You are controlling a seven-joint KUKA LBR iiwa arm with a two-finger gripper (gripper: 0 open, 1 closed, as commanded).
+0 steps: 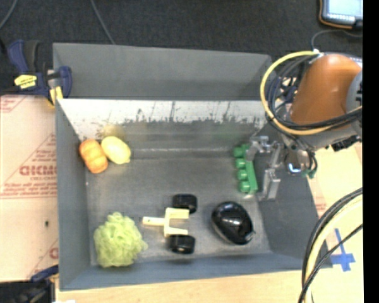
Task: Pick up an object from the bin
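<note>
My gripper (pixel 269 169) hangs at the bin's right side, its metal fingers pointing down with a gap between them and nothing in that gap. A green knobbly plastic piece (pixel 244 168) lies just left of the fingers, close to the left one. A black computer mouse (pixel 232 223) rests on the floor below and left of the gripper.
A cream toy axle with two black wheels (pixel 175 224) lies at the front middle. A yellow-green fluffy pompom (pixel 118 239) sits in the front left corner. An orange piece (pixel 93 155) and a yellow piece (pixel 116 149) lie side by side at the back left.
</note>
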